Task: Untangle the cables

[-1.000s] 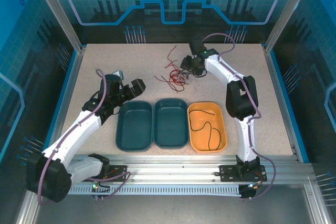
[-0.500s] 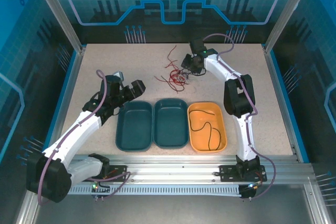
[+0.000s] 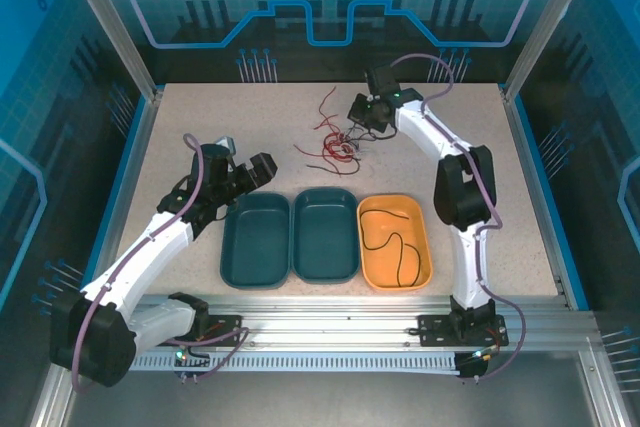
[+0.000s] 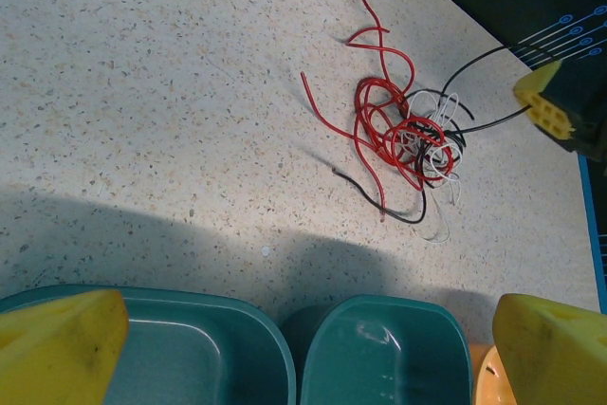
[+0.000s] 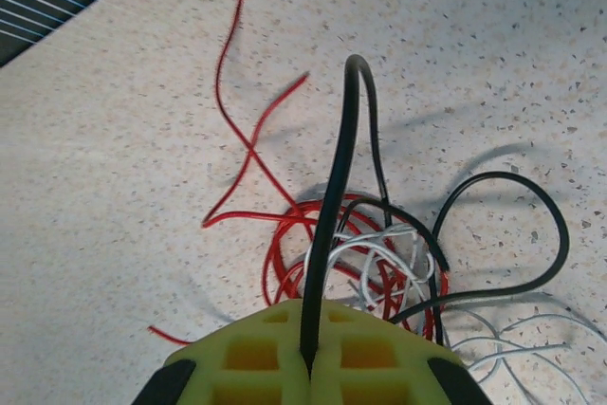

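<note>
A: The right fingers have just clamped shut on a black cable rising out of the tangle.
B: So that strand can probably be drawn free. And the left fingers?
A: Spread wide, holding nothing. The cables lie knotted on the worktop, beyond the bins.
B: Bins?
A: Both teal bins are empty; the orange bin holds one loose black wire.

Two teal trays, one orange tray, one loose black cable, one cable tangle, two arms.
</note>
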Available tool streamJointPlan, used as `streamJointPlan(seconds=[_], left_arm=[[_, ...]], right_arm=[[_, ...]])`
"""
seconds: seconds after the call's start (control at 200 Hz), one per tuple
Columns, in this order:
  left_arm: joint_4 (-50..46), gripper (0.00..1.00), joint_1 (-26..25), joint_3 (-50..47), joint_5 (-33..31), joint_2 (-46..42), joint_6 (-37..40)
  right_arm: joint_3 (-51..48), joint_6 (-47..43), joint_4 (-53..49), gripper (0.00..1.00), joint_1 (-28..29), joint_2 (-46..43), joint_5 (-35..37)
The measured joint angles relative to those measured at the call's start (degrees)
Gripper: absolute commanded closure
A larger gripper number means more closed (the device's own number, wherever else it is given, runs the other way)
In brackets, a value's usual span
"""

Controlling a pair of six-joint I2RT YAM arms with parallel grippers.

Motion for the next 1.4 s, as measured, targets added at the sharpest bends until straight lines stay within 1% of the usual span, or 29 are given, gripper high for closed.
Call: streamJointPlan(seconds=[0.22,0.45,0.595,0.74,0.876,1.006,1.181,1.401], left_arm=[[0.0,0.01,0.0,-0.1,0.0,0.0,0.0],[0.0,0.01,0.0,-0.4,0.0,0.0,0.0],[0.0,0.01,0.0,-0.5,0.0,-0.3,0.0],[0.0,0.01,0.0,-1.2,0.1,-1.0,0.0],[0.0,0.01,0.0,-1.5,0.5,-1.2,0.0],[0.0,0.01,0.0,-1.5,0.9,-1.2,-0.1],[0.2,0.01,0.0,-1.5,1.1,-1.2,-0.3],[0.2,0.01,0.0,-1.6,1.1,-1.2,-0.3]], right_arm=[[0.0,-3.3,0.4,1.0,0.5,-4.1,-2.8],[0.5,-10.6,0.2,1.0,3.2,-8.9,-3.5],[5.5,-17.8,-2.1,1.0,6.5,-9.5,-0.4],[13.7,-26.3,-6.3,1.0,10.3,-9.5,3.7],[21.9,-34.4,-9.0,1.0,13.9,-9.5,9.3],[27.2,-40.3,-10.7,1.0,16.4,-8.7,13.7],[28.6,-43.8,-12.2,1.0,16.7,-7.7,17.2],[28.6,-44.5,-14.9,1.0,16.7,-7.9,17.7]])
